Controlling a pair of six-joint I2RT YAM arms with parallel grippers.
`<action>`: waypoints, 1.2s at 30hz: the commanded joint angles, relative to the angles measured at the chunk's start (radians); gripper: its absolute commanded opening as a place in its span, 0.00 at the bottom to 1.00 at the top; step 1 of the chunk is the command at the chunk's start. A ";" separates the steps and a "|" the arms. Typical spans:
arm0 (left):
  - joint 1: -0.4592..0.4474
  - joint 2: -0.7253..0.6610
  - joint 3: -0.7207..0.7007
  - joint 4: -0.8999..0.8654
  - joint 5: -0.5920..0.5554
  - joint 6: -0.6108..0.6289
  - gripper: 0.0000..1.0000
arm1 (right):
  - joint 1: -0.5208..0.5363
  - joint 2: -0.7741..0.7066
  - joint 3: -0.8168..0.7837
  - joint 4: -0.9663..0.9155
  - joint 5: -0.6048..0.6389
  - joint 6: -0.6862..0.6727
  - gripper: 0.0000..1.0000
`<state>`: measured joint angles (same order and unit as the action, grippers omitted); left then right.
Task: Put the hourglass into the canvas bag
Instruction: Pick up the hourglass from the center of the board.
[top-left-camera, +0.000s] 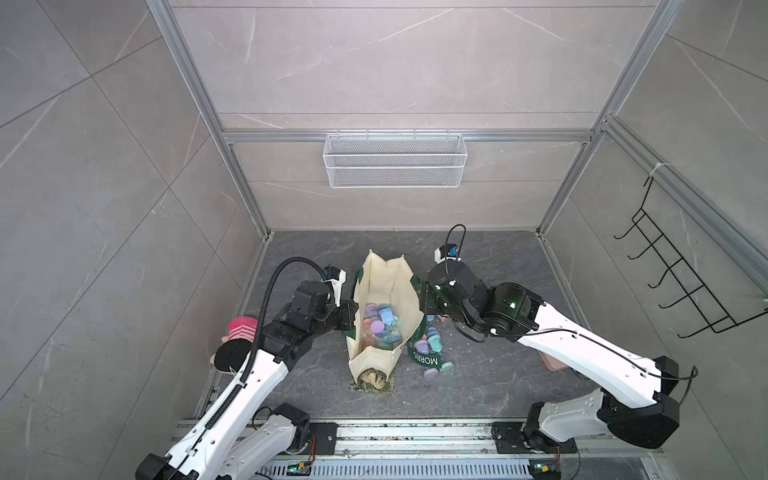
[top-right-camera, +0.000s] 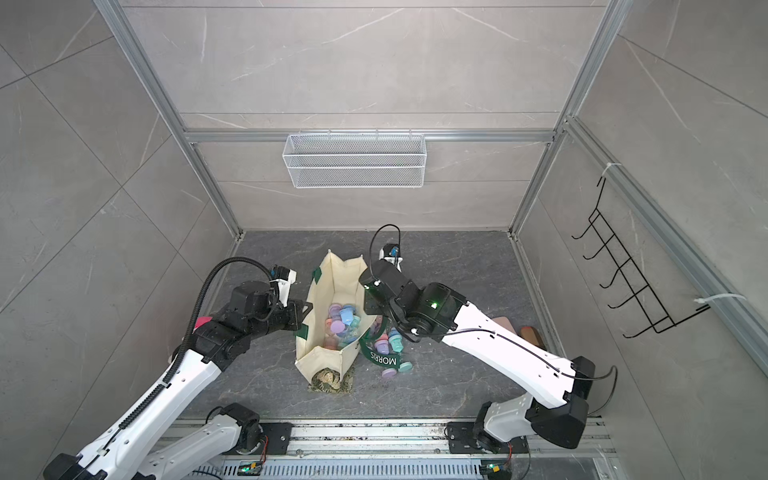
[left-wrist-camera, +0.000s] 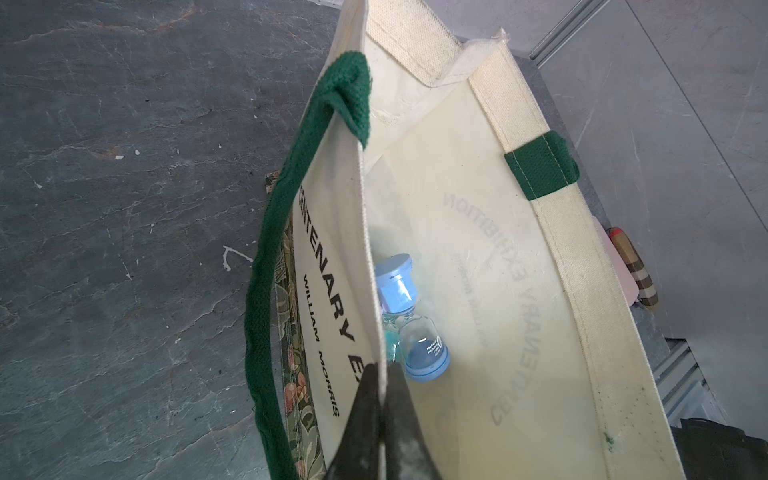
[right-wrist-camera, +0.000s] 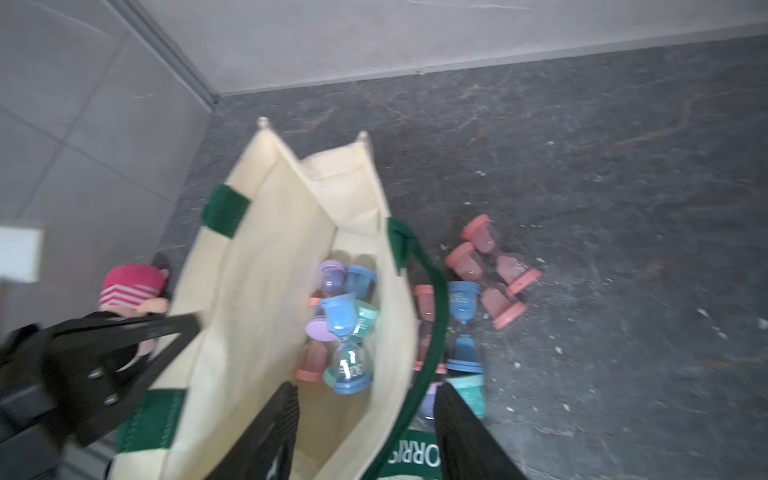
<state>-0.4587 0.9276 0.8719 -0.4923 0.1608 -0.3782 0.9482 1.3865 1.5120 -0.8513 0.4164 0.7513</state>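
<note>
Over on the left, a doll in a pink striped hat lies on the dark stone table, half hidden behind the left arm. The left gripper has its fingers pressed together on the near wall of the canvas bag, pinching the cream cloth right at the rim between the green strap patches.

The bag stands upright with its mouth wide open. Inside it sits a heap of small hourglasses in lilac, blue, teal and coral. On top of that heap lies the blue hourglass, on its side. In the right wrist view it is just ahead of the fingertips of the right gripper and touches neither.

That right gripper is spread and holds nothing. It straddles the bag's other wall, one finger inside the mouth and one outside.

To the right of the bag, the green handle with white "MORRIS" lettering droops onto the table. More hourglasses lie loose beside and under it, coral, blue, teal and lilac.

A white mesh basket hangs on the back rail, and a black wire hook rack on the right wall.
</note>
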 joint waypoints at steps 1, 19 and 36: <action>-0.004 -0.018 0.006 0.029 0.022 0.013 0.00 | -0.123 -0.047 -0.091 -0.050 -0.070 0.039 0.57; -0.004 -0.019 0.002 0.027 0.014 0.014 0.00 | -0.404 0.187 -0.194 0.093 -0.339 -0.125 0.59; -0.004 -0.019 0.001 0.026 0.014 0.014 0.00 | -0.500 0.612 0.084 0.052 -0.397 -0.287 0.59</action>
<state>-0.4587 0.9276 0.8719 -0.4927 0.1604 -0.3782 0.4641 1.9457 1.5471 -0.7658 0.0498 0.5159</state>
